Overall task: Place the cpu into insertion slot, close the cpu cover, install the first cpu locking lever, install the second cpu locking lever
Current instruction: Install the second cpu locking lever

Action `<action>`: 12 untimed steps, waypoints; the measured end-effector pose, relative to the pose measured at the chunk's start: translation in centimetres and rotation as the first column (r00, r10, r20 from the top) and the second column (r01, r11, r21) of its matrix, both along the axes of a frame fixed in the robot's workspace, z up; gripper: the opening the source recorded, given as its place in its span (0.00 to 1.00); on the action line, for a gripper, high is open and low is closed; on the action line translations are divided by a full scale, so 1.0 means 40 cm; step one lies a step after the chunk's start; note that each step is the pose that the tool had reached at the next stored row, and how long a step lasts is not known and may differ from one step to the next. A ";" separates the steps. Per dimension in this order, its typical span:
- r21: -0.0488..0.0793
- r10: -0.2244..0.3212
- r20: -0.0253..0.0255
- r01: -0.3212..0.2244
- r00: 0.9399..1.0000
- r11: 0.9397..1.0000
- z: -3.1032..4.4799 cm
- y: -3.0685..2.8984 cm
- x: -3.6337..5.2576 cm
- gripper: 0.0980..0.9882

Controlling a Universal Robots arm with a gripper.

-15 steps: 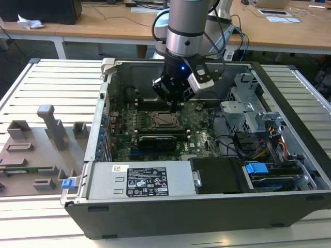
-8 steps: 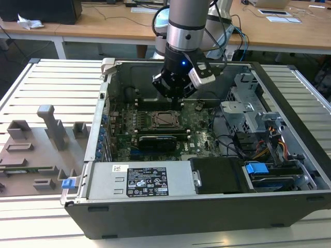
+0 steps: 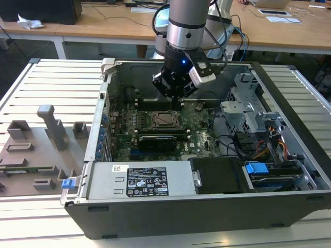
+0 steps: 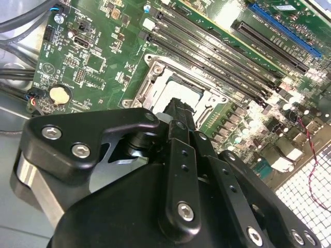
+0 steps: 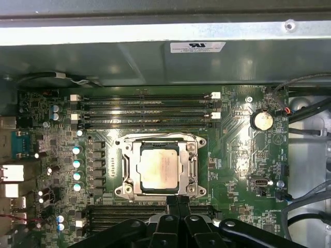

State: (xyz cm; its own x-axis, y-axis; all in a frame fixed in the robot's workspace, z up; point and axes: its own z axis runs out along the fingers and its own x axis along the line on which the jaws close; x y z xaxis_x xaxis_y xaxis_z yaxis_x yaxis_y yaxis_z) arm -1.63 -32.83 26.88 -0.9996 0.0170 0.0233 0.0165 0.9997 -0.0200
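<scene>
The cpu (image 5: pixel 160 168), a pale silver square, lies flat in the socket on the green motherboard (image 5: pixel 238 155). The cpu cover (image 5: pixel 135 170), a silvery frame, lies down around it. In the exterior view the cpu (image 3: pixel 166 119) sits mid-board inside the open computer case. My gripper (image 3: pixel 177 98) hangs just above the socket's far edge. Its black fingers are shut together on nothing in the first wrist view, where the gripper (image 5: pixel 179 200) points at the socket's rim. In the second wrist view the gripper (image 4: pixel 178 103) covers part of the cpu (image 4: pixel 178 89). I cannot tell how the locking levers stand.
The case wall (image 3: pixel 111 77) rises at the exterior view's left. A labelled power supply (image 3: pixel 139 181) fills the near side. A drive cage (image 3: pixel 248 113) and cables (image 3: pixel 258 144) crowd the right. Memory slots (image 5: pixel 147 109) flank the socket. Grey fixtures (image 3: pixel 46 129) stand on the table.
</scene>
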 end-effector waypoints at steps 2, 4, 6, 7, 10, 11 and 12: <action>0.000 0.000 0.000 0.000 1.000 1.000 0.000 0.000 0.000 0.01; 0.000 0.000 0.000 0.000 1.000 1.000 0.001 0.000 0.000 0.01; 0.000 0.000 0.000 0.000 1.000 1.000 0.001 -0.004 0.000 0.01; 0.000 0.000 0.000 0.000 1.000 1.000 0.001 -0.007 0.000 0.01; 0.000 0.000 0.000 0.000 1.000 1.000 0.001 -0.039 0.000 0.01; 0.000 0.000 0.000 0.000 1.000 1.000 0.001 -0.058 0.000 0.01; 0.000 0.000 0.000 0.000 1.000 1.000 0.001 -0.081 0.000 0.01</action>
State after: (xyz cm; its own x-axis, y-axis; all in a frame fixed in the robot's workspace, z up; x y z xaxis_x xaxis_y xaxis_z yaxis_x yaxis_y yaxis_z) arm -1.63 -36.06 26.90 -0.9996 0.0170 0.0233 0.0165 0.9997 -0.0200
